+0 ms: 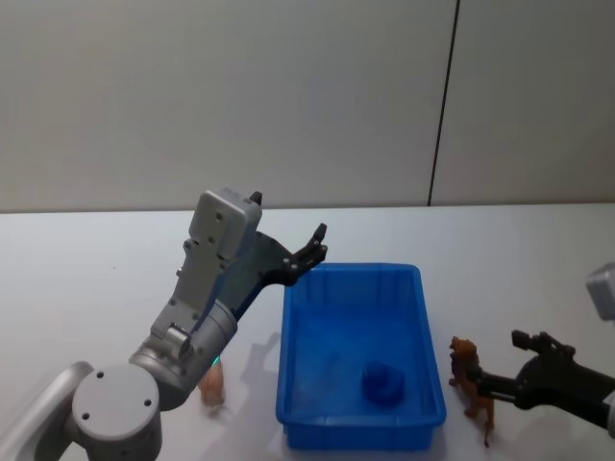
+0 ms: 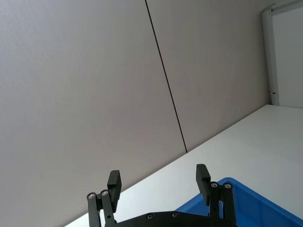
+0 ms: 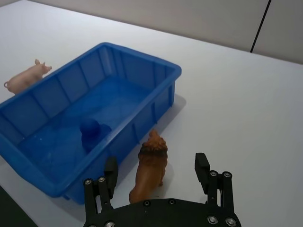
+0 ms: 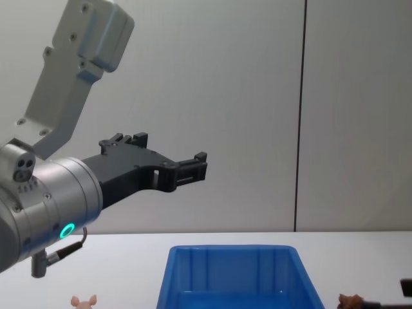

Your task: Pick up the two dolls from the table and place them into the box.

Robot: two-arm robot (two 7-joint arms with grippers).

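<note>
The blue box (image 1: pixel 351 273) sits on the white table (image 1: pixel 86 269). A pale pink doll (image 1: pixel 211 386) stands just left of the box, partly hidden behind my left arm; it also shows beyond the box's far wall (image 3: pixel 26 75). The brown doll (image 1: pixel 471 376), a lion-like animal, stands just right of the box. My right gripper (image 3: pixel 156 168) is open, low over the table, its fingers either side of the brown doll's (image 3: pixel 149 170) hindquarters without closing on it. My left gripper (image 1: pixel 312 245) is raised above the box's far left corner, open and empty (image 2: pixel 158 182).
A darker blue round object stands on the box floor near its front. Bare tabletop spreads behind and right of the box (image 3: pixel 142 52). A grey wall with a dark vertical seam (image 1: pixel 442 106) stands behind the table.
</note>
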